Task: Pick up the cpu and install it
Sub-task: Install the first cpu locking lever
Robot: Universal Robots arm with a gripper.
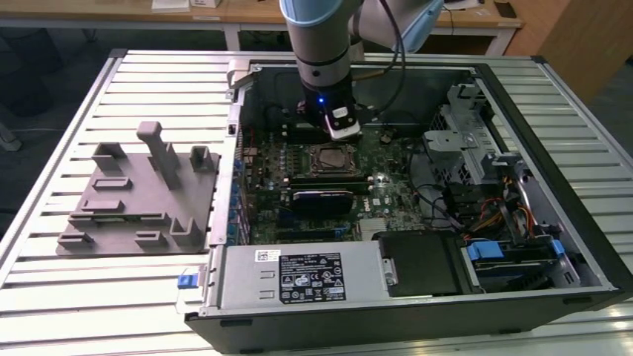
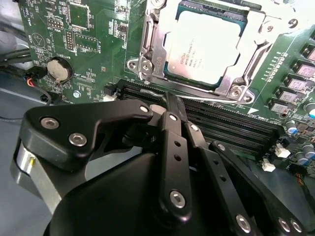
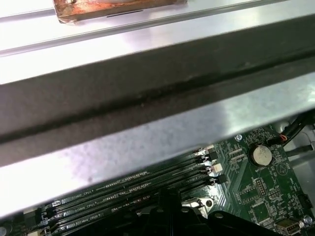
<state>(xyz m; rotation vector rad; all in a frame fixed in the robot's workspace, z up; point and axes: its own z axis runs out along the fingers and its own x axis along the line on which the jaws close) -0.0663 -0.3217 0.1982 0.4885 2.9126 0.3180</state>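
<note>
The cpu [image 2: 204, 46] already lies flat in its socket [image 2: 147, 54], so the hand [image 2: 170, 105], closed on nothing, hovers just beside it above the memory slots [image 2: 231, 125].

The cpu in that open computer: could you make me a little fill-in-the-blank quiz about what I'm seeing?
1. The cpu lies in its metal-framed ___ on the motherboard.
2. The motherboard is coloured ___.
3. The gripper hangs inside the computer case, while the grey tray lies ___ it.

Missing words: socket; green; outside.
</note>
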